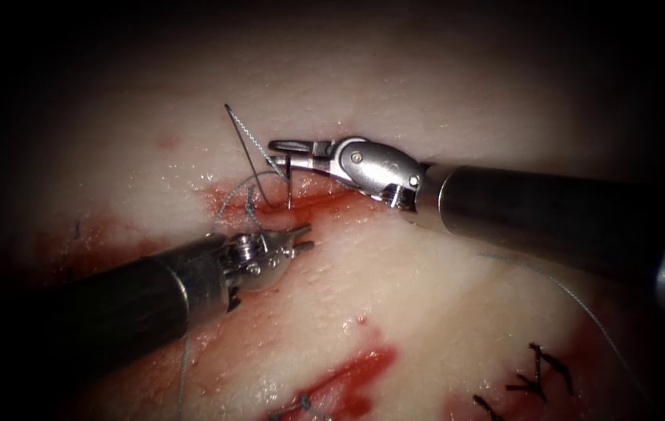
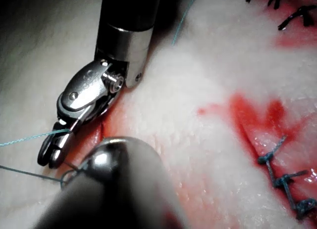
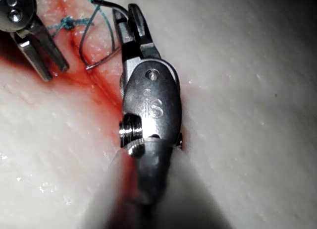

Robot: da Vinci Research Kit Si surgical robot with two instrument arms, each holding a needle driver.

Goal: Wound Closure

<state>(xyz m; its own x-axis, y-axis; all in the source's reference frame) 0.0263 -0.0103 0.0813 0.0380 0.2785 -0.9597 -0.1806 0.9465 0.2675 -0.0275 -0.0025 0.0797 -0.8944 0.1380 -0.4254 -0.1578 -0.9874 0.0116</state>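
Evidently the right tool gripped the needle near its tail end, tip in the tissue at the cut. Left tool, at 6 o'clock of it, stood slightly parted, empty. Judgement: keep the grip firm, follow the curve.

Two dark cylindrical shafts were observed, each ended by a polished steel collar. The right tool was fitted with a rounded silver wrist housing bearing a round screw head and stamped lettering. The left tool was built of bright steel, with small pins and screws at the wrist and two slender jaws.
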